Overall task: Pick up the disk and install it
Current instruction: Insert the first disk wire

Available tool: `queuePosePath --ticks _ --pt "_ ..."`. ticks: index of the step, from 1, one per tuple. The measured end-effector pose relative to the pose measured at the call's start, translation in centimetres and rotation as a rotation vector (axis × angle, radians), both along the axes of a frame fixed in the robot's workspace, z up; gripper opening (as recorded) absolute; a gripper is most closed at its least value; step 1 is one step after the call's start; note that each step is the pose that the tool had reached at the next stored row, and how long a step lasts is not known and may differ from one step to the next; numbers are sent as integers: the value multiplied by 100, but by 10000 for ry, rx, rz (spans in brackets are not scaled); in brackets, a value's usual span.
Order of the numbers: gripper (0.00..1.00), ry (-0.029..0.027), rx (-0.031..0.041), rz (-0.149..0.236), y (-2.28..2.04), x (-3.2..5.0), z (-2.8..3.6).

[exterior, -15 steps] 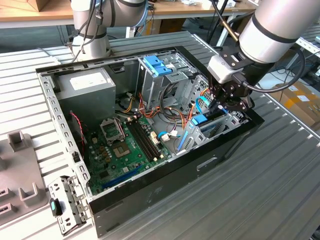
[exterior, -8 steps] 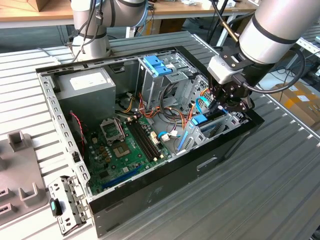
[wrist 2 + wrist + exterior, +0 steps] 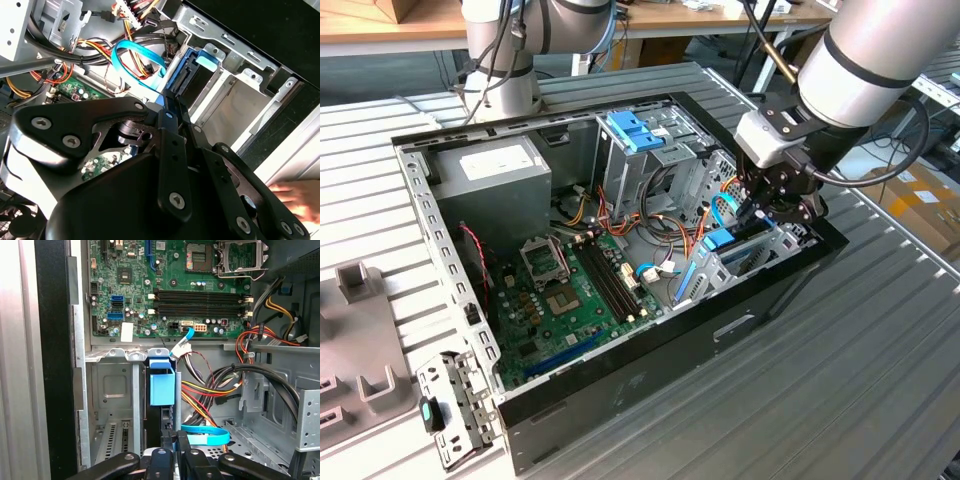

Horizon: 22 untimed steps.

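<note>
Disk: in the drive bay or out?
In: the disk stands on edge inside the metal bay, with the gripper shut on its near end. Fully seated: cannot tell.

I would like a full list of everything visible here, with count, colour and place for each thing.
computer case: one, black, open, on the grey slatted table
motherboard: one, green, inside the case
power supply: one, grey, case corner
latch: one, blue, atop the grey drive cage
flat cable: one, light blue, near the disk
disk: one, light-blue caddy, on edge in the bay
person's hand: one, outside the case
pincer: one, black, at the disk
</note>
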<state>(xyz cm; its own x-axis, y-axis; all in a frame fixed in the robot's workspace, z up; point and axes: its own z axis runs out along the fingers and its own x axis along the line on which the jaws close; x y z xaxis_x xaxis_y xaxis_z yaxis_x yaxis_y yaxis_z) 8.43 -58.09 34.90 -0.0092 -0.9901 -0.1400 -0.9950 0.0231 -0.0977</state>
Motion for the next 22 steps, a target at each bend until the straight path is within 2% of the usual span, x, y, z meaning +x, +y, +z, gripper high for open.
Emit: queuePosePath --ticks 22 --pt "16 -3 4 3 -11 -1 -24"
